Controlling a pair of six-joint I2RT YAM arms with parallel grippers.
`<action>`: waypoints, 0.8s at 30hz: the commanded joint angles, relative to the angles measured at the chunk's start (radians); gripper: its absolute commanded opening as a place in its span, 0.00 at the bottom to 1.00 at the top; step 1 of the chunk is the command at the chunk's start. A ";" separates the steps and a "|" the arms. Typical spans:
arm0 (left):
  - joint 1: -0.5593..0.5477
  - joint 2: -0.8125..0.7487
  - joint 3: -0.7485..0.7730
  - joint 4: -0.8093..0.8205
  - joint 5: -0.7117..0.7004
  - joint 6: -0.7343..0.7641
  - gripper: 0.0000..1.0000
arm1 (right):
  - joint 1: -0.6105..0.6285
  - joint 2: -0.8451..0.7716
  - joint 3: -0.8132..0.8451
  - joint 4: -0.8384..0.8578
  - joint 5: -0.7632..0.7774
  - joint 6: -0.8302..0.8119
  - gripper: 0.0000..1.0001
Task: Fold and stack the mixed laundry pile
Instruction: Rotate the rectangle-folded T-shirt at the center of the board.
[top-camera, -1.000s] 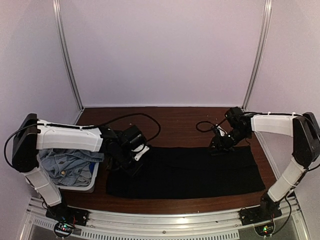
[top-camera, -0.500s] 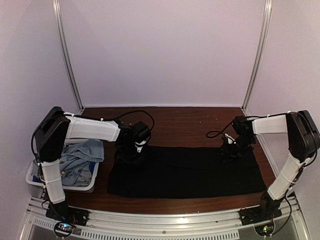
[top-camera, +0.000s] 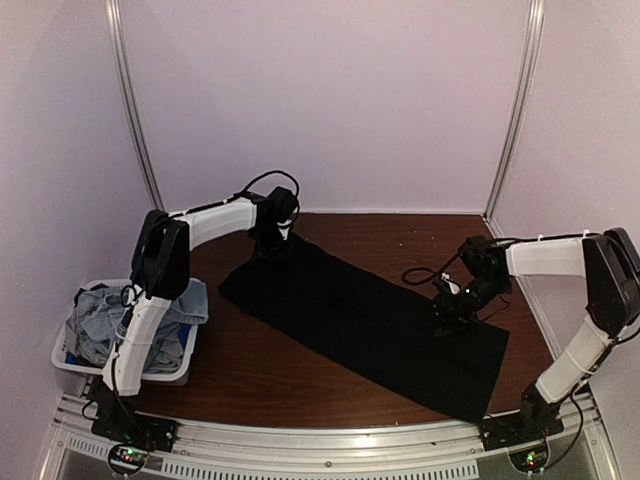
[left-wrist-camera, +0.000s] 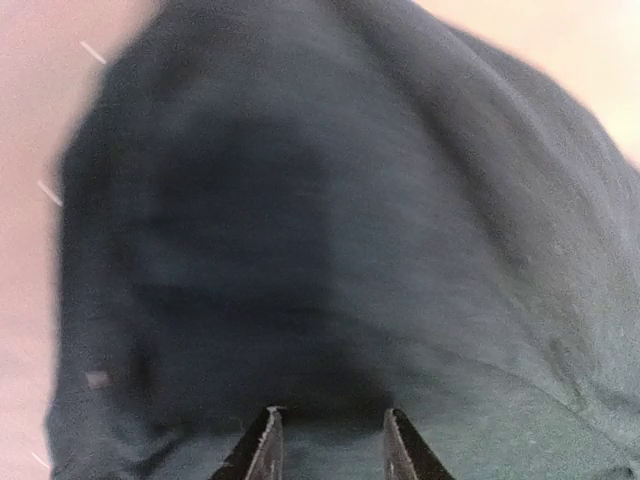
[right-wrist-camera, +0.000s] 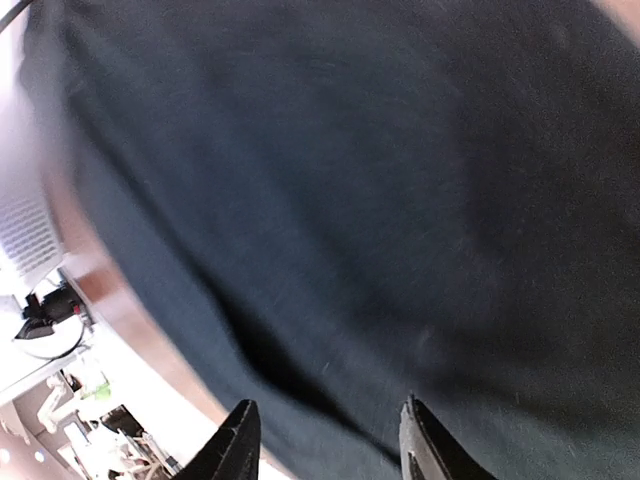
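The large black pair of trousers lies flat in a long diagonal band, running from the back left of the table to the front right. My left gripper (top-camera: 271, 243) is at its back-left end. In the left wrist view the jaws (left-wrist-camera: 330, 432) stand apart just over the dark cloth (left-wrist-camera: 300, 200), which runs flat between the tips. My right gripper (top-camera: 447, 308) is over the trousers' right part. Its jaws (right-wrist-camera: 325, 435) are part open above the cloth (right-wrist-camera: 350, 150), beside a dark crease. The rest of the laundry pile, with the light-blue denim piece (top-camera: 125, 312) on top, fills the basket.
A white slatted basket (top-camera: 68, 357) stands at the front left, beside the left arm's base. Bare brown tabletop (top-camera: 260, 370) shows in front of the trousers. Metal posts and pale walls close in the back and sides. A black cable loops near the right gripper.
The pair of trousers has swung from lying level along the front to a diagonal. Its left end went to the back left with my left gripper. My right gripper's jaws have widened.
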 joint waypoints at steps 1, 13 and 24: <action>0.041 -0.025 0.143 -0.011 0.043 0.068 0.38 | -0.025 -0.059 0.145 -0.102 -0.015 -0.058 0.49; -0.096 -0.309 -0.340 0.021 0.152 0.019 0.37 | -0.051 0.003 0.177 -0.198 0.151 -0.119 0.40; -0.084 -0.217 -0.403 0.024 0.084 -0.045 0.30 | 0.003 0.054 0.015 -0.133 0.165 -0.057 0.34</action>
